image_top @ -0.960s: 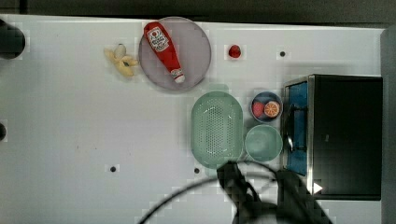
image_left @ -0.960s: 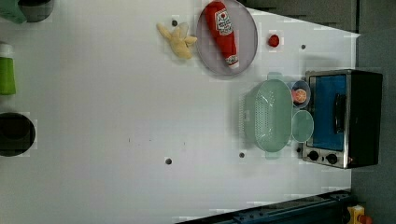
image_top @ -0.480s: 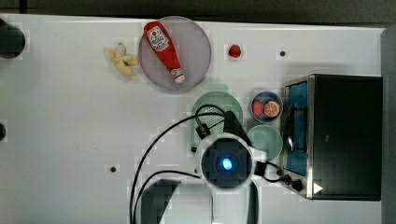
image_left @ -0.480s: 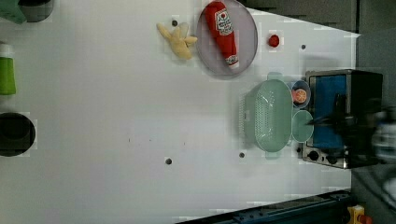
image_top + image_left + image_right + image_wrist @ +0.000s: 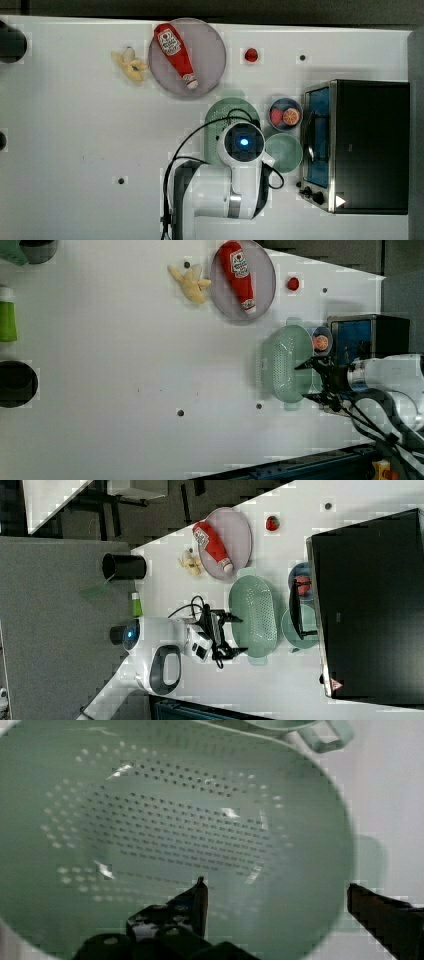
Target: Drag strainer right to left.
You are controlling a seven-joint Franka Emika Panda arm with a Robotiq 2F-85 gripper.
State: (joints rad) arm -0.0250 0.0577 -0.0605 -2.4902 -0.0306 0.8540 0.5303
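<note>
1. Strainer [image 5: 287, 365]: you see the pale green oval colander upright on the white table [image 5: 125, 365], just beside the toaster oven [image 5: 367, 332] at the left view's right; the bowl is empty and dotted with holes.
2. Gripper [image 5: 277, 895]: the fingers are spread wide above the strainer's near end. In the wrist view 1 finger hangs over the inside of the bowl and the other outside the rim, near the tab handle; nothing is pinched.
3. Neighbours: a green mug [image 5: 285, 151] and a small bowl of fruit [image 5: 285, 115] sit between strainer and oven; a grey plate [image 5: 187, 57] with a ketchup bottle [image 5: 175, 50] lies just past the strainer's far end, with a banana [image 5: 131, 65] beyond it.
4. Risk, judged: if you descend off line, a finger may land on the rim and tip the strainer.
5. Risk, judged: a drag that drifts toward the plate may push it, or the cable [image 5: 190, 145] may snag.
</note>
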